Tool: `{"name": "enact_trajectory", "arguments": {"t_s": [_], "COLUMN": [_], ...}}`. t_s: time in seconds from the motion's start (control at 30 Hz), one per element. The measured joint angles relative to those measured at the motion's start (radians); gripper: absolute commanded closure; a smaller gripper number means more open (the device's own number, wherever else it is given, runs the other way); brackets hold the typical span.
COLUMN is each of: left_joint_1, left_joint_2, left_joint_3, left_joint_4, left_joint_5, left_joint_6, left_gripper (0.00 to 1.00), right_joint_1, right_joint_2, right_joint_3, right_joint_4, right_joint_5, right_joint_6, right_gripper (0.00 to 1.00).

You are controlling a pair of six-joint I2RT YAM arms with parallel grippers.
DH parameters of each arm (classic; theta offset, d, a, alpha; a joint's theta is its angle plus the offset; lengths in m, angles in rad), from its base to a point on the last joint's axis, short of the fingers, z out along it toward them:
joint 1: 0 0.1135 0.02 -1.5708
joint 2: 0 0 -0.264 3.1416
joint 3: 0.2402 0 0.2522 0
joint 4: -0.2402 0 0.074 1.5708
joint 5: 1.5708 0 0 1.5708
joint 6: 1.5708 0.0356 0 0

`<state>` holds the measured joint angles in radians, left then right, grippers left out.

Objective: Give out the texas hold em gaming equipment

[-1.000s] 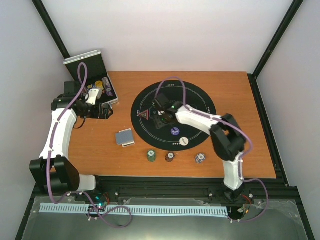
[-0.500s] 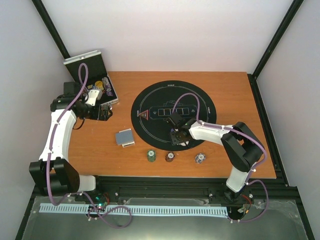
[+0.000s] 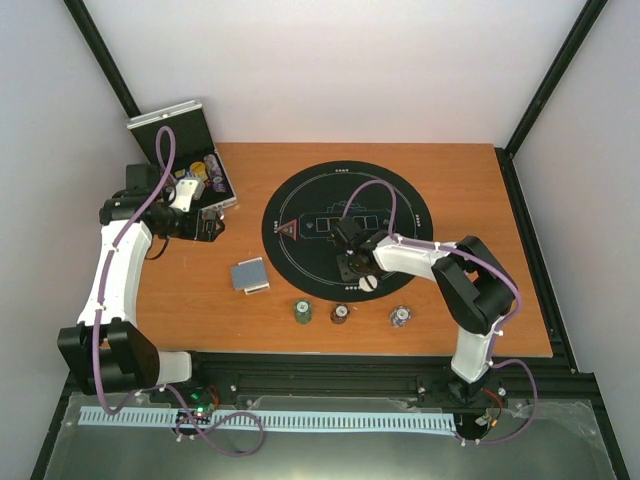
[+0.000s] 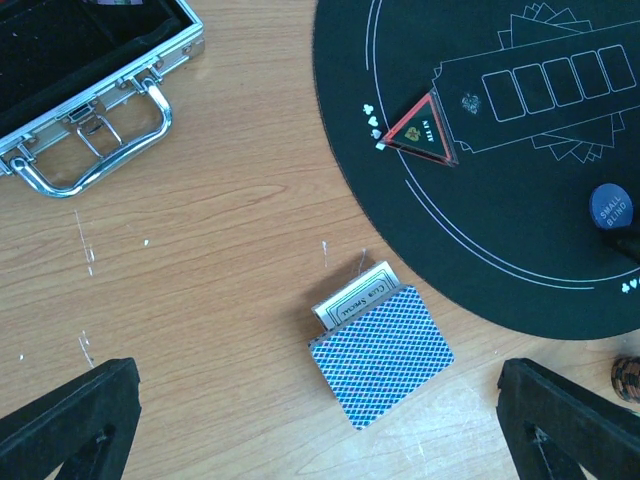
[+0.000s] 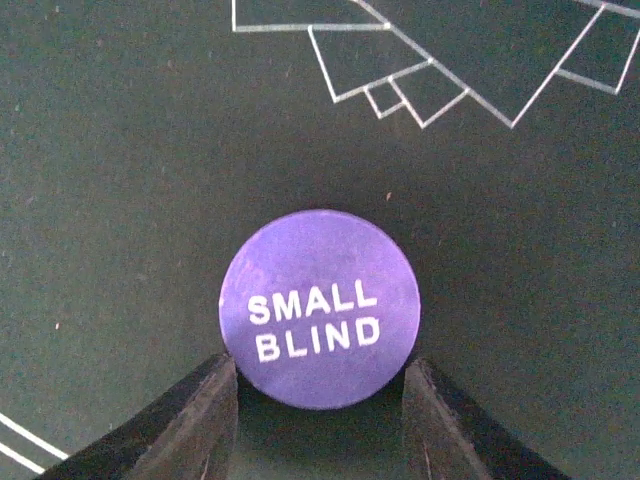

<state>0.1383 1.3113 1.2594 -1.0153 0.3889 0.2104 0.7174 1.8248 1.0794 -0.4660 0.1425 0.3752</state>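
Observation:
A purple disc marked SMALL BLIND lies flat on the black round mat. My right gripper is low over it, one fingertip against each side of its near edge. The blue-backed card deck rests on the wood, partly on its white box, left of the mat; in the top view the deck sits on the table's left part, towards the front. Green, maroon and purple-white chips stand in a row near the front. A white disc lies on the mat. My left gripper hangs open above the deck.
An open metal case with more chips stands at the back left, its handle towards the table's middle. A red-edged triangular marker lies on the mat's left part. The right forearm stretches across the mat's lower right.
My right gripper came back from the mat's centre towards the front, dropped over the purple disc and narrowed its jaws round it. The left arm stayed still.

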Motion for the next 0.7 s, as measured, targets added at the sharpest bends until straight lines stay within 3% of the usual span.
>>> {"name": "enact_trajectory", "arguments": {"t_s": [0.2,0.4,0.7], "left_joint_1": [0.000,0.000,0.000], "left_joint_2": [0.000,0.000,0.002], "left_joint_3": [0.000,0.000,0.000], "left_joint_4": [-0.007,-0.015,-0.032], "left_joint_5": [0.024,0.027,0.032], "left_joint_6": [0.004,0.007,0.027], "left_gripper": [0.00,0.00,0.00], "right_joint_1": [-0.028,-0.085,-0.187], "right_joint_2": [0.061,0.162,0.379], "right_joint_3": [0.080,0.205,0.527], "right_joint_4": [-0.006,0.000,-0.048], "right_joint_5": [0.018,0.046,0.063], "right_joint_6": [-0.006,-0.016,-0.047], "right_gripper": [0.68,0.74,0.70]}}
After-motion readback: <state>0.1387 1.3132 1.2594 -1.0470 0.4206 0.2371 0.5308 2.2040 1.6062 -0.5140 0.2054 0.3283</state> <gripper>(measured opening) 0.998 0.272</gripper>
